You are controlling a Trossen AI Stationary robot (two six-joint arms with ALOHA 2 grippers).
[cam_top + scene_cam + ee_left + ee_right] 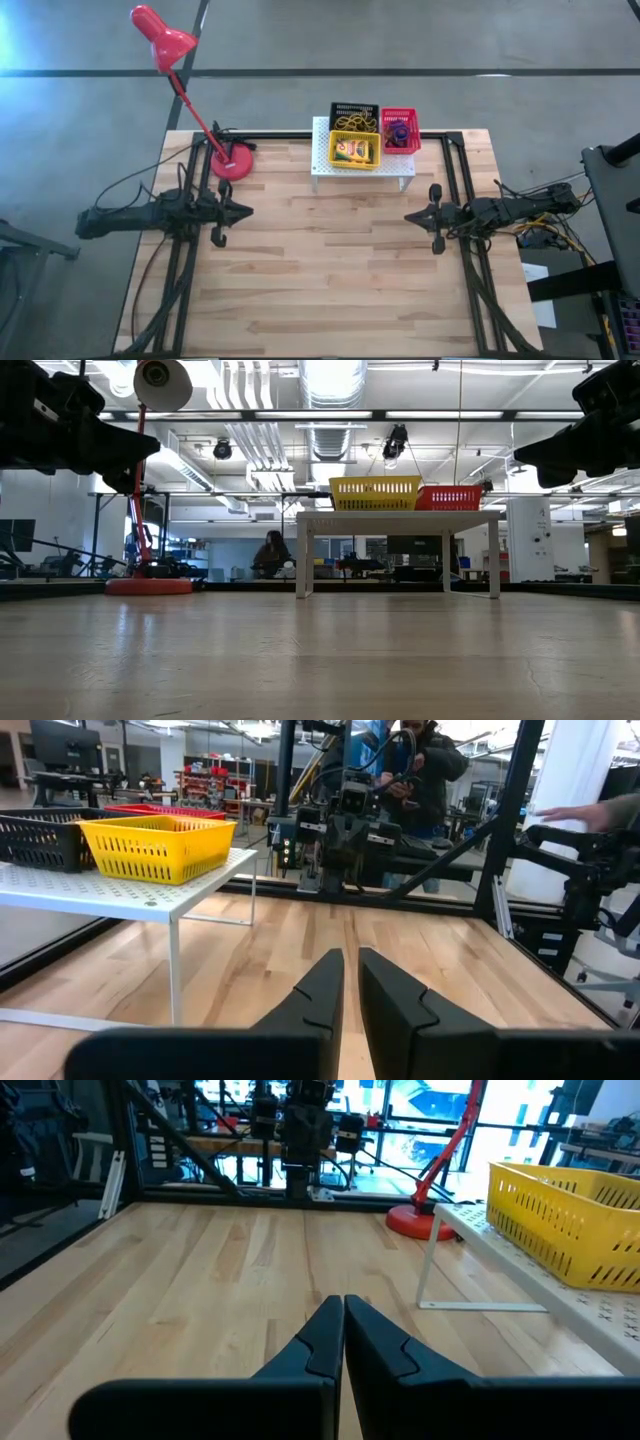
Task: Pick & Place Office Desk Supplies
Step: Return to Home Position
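On the white perforated stand [361,172] at the table's far middle rest three trays. The yellow tray [355,150] holds a yellow-green card box [353,152]. The black tray [354,114] holds thin yellow rubber bands. The red tray [400,130] holds purple and blue small rings. My left gripper [248,211] hangs level above the table's left side, its fingers [351,953] shut but for a narrow slit, with nothing between them. My right gripper [408,215] hangs level at the right side, facing the left one, its fingers [343,1298] shut on nothing.
A red desk lamp stands with its round base [232,161] on the table's far left, its head [160,36] leaning out past the far edge. Bare wood [330,270] stretches between and in front of the arms. People [420,760] show in the room beyond.
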